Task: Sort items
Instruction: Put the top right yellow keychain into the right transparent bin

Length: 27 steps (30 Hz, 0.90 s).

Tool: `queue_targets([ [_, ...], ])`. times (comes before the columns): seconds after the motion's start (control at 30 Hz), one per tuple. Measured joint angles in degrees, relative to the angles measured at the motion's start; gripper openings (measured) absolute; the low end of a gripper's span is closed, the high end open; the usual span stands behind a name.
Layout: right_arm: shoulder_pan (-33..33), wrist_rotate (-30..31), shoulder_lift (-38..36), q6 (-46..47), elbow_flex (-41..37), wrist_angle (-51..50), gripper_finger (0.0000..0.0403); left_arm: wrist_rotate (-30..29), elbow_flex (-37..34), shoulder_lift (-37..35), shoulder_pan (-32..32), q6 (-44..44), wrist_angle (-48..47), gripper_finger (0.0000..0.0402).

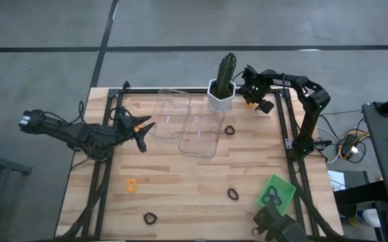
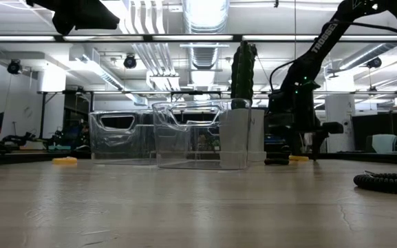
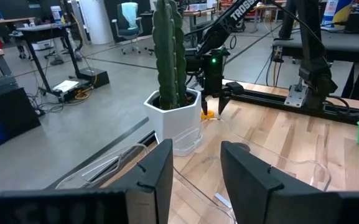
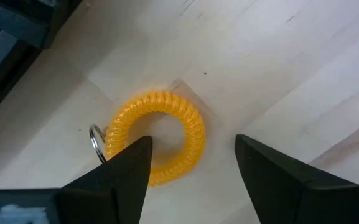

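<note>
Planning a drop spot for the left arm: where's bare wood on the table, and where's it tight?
Free: the middle stretch between the orange loop and the black loop, below the clear trays. Also the strip between that black loop and the one right of the trays. Crowded: the far edge, where trays, cactus pot and the open right hand over an orange coil sit close.
</note>
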Motion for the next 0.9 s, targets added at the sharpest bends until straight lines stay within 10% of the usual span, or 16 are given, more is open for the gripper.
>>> queue_targets([
  [0.27,-0.1,-1.0,-0.2,0.7,-0.8,-0.1,0.0200,0.0,0.0,0.0,0.0,0.0,0.0,0.0128],
  [0.67,-0.1,-0.3,-0.2,1.7,-1.4,-0.5,0.0026,0.0,0.0,0.0,0.0,-0.8,0.0,0.0128],
  [0.9,0.2,0.2,-0.9,1.8,-1.5,-0.6,0.0026,0.0,0.0,0.0,-0.1,-1.2,0.0,0.0128],
])
